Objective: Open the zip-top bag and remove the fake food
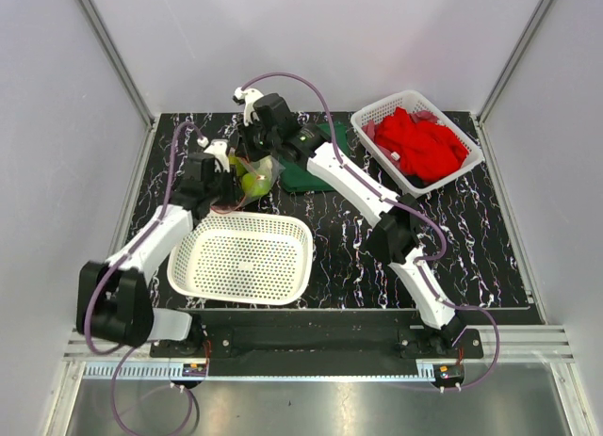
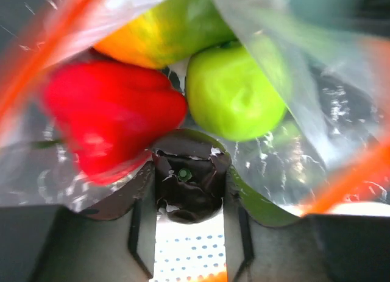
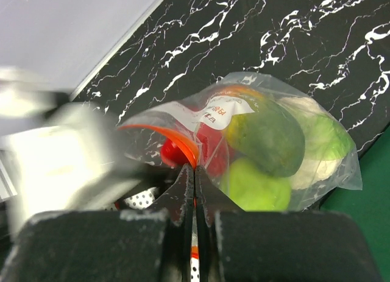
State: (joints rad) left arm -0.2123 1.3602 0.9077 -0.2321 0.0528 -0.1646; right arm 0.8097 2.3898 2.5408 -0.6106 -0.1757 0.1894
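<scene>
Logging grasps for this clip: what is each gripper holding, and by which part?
Right gripper pinches the clear crinkly zip-top bag by its red-orange zip strip. Left gripper straddles a small dark food piece; firm hold cannot be told.

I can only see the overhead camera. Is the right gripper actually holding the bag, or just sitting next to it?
Observer: Its wrist view shows the right gripper shut, pinching the zip-top bag at its orange zip strip.
Operator: And what's nearest the left gripper?
Observer: A small dark piece sits between the fingers of the left gripper. I cannot tell whether it is clamped.
Operator: What else is in there?
Observer: Just behind it, a red pepper and a green apple lie side by side, with a mango above them.
</scene>
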